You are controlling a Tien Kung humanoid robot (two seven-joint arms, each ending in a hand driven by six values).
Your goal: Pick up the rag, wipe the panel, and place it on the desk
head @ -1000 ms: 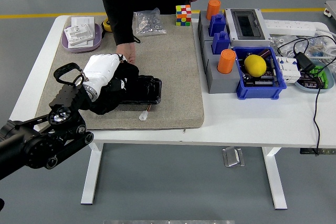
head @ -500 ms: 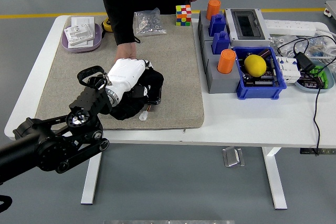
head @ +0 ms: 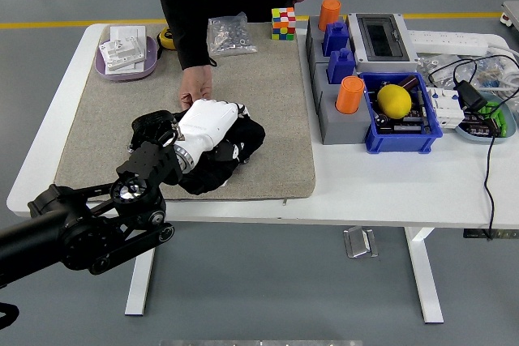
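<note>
My left hand (head: 229,137), white-backed on a black arm, lies on the grey mat (head: 272,95) near its front edge. It is curled over a crumpled black rag (head: 248,137) and presses it down. The black panel underneath is partly hidden by the hand and the rag. A person stands at the far side, and one hand (head: 195,89) rests on the mat just behind my hand, at the panel's back edge. My right arm is out of view.
At the mat's back lie a bag of screws (head: 229,34) and a colour cube (head: 283,23). A purple tray (head: 126,54) sits back left. To the right stand a grey holder with orange cylinders (head: 349,95), a blue bin (head: 405,139) with a lemon, and cables.
My left hand has slid to the right over the panel with the rag under it. The panel's right end, visible before, is now covered.
</note>
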